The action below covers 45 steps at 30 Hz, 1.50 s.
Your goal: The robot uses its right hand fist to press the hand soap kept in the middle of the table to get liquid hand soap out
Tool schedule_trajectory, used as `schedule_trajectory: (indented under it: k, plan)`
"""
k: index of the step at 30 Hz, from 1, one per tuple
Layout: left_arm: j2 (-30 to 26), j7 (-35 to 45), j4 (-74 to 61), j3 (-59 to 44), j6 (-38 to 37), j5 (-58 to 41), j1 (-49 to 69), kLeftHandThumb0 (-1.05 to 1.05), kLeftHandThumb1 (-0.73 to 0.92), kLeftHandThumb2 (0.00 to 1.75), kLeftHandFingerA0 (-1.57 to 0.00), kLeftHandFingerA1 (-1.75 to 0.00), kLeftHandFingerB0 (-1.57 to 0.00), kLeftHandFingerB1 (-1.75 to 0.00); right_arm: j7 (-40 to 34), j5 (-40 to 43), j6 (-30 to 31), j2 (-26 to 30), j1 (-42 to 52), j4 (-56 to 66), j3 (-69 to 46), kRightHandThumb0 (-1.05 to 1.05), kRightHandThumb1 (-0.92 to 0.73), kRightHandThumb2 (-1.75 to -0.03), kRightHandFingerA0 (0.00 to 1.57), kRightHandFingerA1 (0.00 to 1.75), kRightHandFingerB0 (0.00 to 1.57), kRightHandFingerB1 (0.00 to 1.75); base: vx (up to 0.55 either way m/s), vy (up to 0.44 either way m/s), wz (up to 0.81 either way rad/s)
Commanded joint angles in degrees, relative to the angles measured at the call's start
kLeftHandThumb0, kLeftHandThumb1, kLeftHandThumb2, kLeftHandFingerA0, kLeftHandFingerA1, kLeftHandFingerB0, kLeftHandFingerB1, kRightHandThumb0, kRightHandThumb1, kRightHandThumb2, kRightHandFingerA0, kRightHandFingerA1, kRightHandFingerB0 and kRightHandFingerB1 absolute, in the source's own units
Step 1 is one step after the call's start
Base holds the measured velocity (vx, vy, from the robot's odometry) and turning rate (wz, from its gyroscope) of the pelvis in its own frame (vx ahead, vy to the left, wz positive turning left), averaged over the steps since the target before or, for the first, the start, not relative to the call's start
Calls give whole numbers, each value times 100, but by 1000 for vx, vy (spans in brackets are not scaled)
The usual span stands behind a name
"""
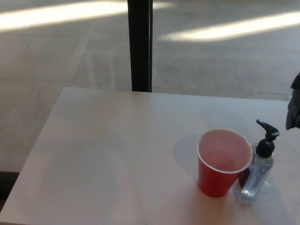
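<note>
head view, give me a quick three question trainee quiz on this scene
1. True or false: the pump of the soap bottle is already under the right hand.
2. What stands right beside the bottle on the table? A) red cup B) blue bowl C) sponge
3. Fill in: the pump nozzle points toward the picture's ____.

Key
1. False; the hand shows only at the right edge, above and apart from the pump.
2. A, the red cup.
3. Left.
</note>
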<state>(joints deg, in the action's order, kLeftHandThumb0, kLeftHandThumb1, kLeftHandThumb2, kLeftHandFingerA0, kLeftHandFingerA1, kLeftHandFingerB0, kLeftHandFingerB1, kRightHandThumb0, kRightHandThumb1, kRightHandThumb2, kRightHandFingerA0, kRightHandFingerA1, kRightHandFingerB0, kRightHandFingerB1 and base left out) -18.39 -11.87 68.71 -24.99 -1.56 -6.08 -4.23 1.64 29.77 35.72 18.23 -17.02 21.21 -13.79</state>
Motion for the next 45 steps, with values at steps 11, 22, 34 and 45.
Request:
schedule_trajectory:
  k: [11,22,34,45]
  plan:
    - [-121,-81,-188,-31,68,-155,79,-39,82,127,-54,-123,-22,-93,273,-444,-414,-149,531,625,429,-14,-56,-123,96,175,76,159,0,0,0]
    - [-145,-66,-124,-54,42,-197,101,-40,81,127,-52,-130,-25,-108,363,-676,-673,-228,658,126,328,-11,-56,-125,97,175,75,158,0,0,0]
    - [-151,-59,-188,5,63,-186,129,-41,83,127,-54,-118,-23,-89,314,-845,-764,-327,661,-274,493,-14,-51,-131,96,175,74,160,0,0,0]
    - [-149,-60,-187,-5,56,-224,114,-42,85,126,-53,-131,-24,-103,403,-843,-816,-289,756,-429,487,-13,-53,-128,95,175,74,157,0,0,0]
